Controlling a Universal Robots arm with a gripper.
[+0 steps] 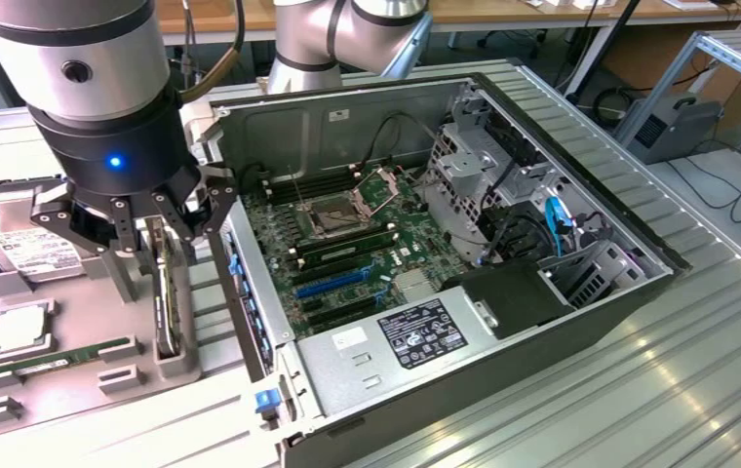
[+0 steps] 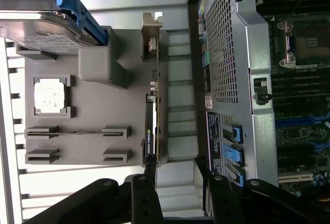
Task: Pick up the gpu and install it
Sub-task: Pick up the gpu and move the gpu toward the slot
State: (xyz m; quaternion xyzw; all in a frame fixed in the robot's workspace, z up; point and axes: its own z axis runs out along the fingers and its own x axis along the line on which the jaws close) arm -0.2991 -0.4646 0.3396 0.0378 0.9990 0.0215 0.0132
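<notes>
Ribbed metal table (image 1: 696, 380), bare and shiny. On it, a big computer case (image 1: 514, 351) laid on its side with the panel off: black shell, perforated silver steel inside, green circuit board (image 1: 331, 244) with an open chip socket.

Beside the case on the exterior view's left, a thick grey-and-black robot arm (image 1: 85, 88), pointing down over a matte grey plastic tray (image 1: 71, 400) with moulded slots.

At the arm's end, the black claw (image 1: 149, 244) (image 2: 174, 170): part open, gripping nothing, hanging right over the graphics card (image 1: 163, 302) (image 2: 149, 134). Contact with it impossible to tell.

Graphics card thin, flat and dark, standing on edge in the tray slot nearest the case, silvery bracket at one end.

Also in the tray: boxy silver hard drive (image 1: 19, 244) (image 2: 36, 28) with white label, square silver processor chip (image 1: 16, 330) (image 2: 50, 95), slim green memory stick (image 1: 56, 360).
</notes>
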